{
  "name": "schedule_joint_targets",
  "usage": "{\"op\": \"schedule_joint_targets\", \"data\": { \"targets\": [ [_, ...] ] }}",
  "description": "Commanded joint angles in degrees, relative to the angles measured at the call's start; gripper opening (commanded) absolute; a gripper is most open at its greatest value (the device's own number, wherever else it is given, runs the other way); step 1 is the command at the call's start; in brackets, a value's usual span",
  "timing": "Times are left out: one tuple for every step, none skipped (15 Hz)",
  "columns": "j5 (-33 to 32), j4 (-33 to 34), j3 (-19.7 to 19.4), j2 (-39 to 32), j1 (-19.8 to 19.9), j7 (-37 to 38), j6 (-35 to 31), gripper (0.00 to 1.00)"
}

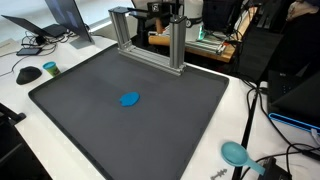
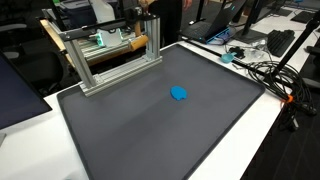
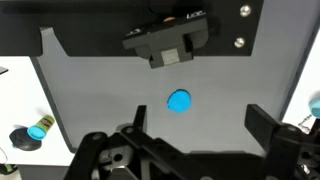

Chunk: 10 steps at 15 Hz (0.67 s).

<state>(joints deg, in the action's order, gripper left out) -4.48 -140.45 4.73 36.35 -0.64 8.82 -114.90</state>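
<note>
Hand (image 3: pixel 198 128) (wide open, empty) hangs over blue blob (image 3: pixel 179 101) on grey desk mat (image 3: pixel 90 90).

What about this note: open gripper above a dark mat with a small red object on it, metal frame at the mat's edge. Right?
Only the colour is wrong: the small object is blue, as the wrist view shows. The open gripper, the dark mat and the metal frame at its edge are as stated.

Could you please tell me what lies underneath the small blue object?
The blue object lies directly on the dark grey mat, which covers most of the white table. The patch of mat beneath it, and the tabletop under the mat, are hidden.
</note>
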Motion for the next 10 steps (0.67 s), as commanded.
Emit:
{"op": "schedule_joint_targets", "data": {
  "targets": [
    [1.46, 9.67, 1.95, -8.85, -0.52, 2.14, 1.92, 1.0],
    [1.5, 12.03, 2.35, -11.07, -0.63, 2.6, 2.22, 1.0],
    [1.45, 14.25, 2.72, -13.23, -0.68, 3.09, 2.4, 1.0],
    [1.34, 16.75, 3.17, -15.71, -0.55, 4.15, 2.68, 1.0],
    [1.03, 18.93, 3.45, -17.9, -0.52, 4.79, 2.89, 1.0],
    [0.67, 21.12, 3.7, -20.23, -0.37, 5.84, 3.03, 1.0],
    [0.64, 23.26, 3.66, -22.49, -0.43, 6.29, 3.54, 1.0],
    [-0.14, 25.04, 3.84, -24.43, -0.31, 7.44, 3.65, 1.0],
    [-1.04, 26.98, 3.86, -26.55, -0.31, 8.16, 4.14, 1.0],
    [-1.35, 28.67, 3.56, -28.47, -0.52, 7.96, 4.27, 1.0]
  ]
}}
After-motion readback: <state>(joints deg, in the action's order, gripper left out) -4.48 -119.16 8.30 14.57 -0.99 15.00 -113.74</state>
